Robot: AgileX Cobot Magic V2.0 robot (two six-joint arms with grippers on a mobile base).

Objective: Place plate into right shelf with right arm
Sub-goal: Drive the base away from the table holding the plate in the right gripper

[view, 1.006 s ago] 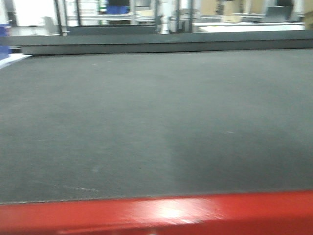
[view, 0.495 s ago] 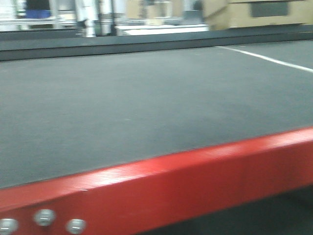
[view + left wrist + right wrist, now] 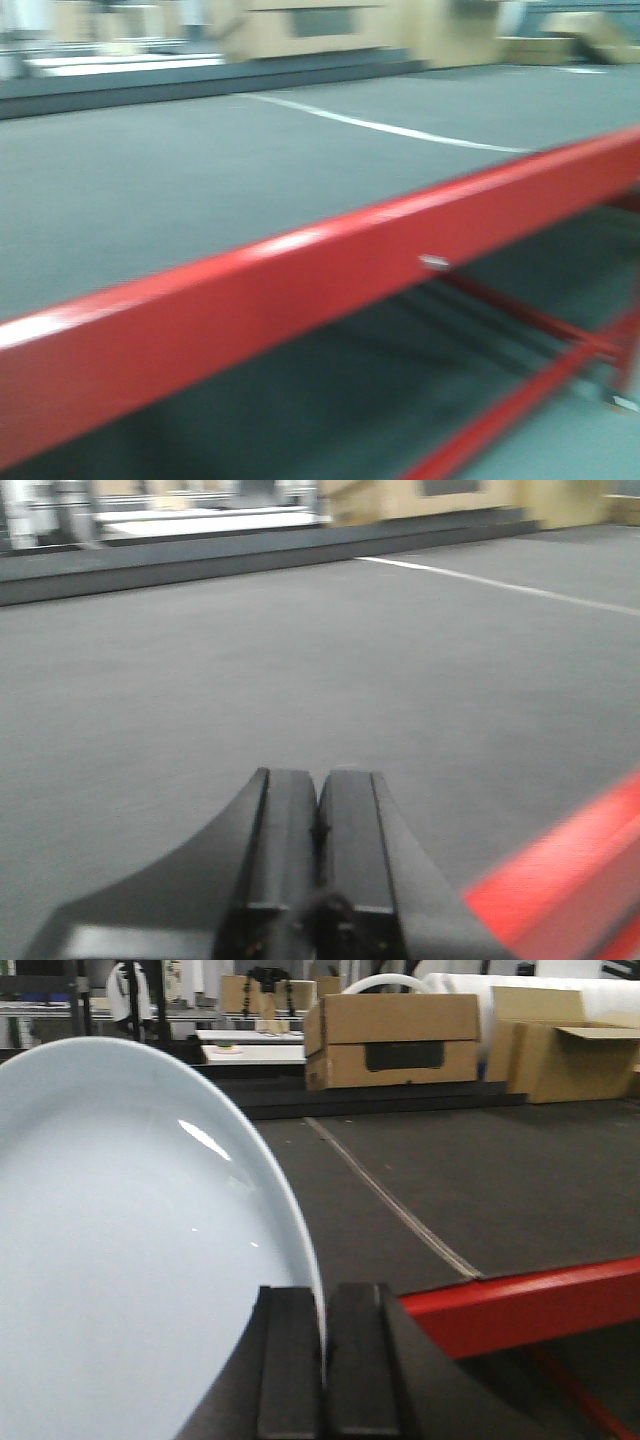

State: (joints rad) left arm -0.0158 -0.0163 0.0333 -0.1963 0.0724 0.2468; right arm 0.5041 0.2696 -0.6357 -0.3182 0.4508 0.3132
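The right gripper [image 3: 322, 1310], at bottom centre of its wrist view, clamps its jaws narrowly on the rim of the white plate [image 3: 120, 1260], which stands on edge and fills the left of the frame. A red beam [image 3: 520, 1305] crosses the lower right. The left gripper [image 3: 318, 790] has its jaws pressed together, holding nothing, with a grey mat [image 3: 300, 660] beyond.

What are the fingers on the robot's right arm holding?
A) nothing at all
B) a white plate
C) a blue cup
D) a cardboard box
B: in the right wrist view, the two black fingers are pinched on the rim of a white plate.
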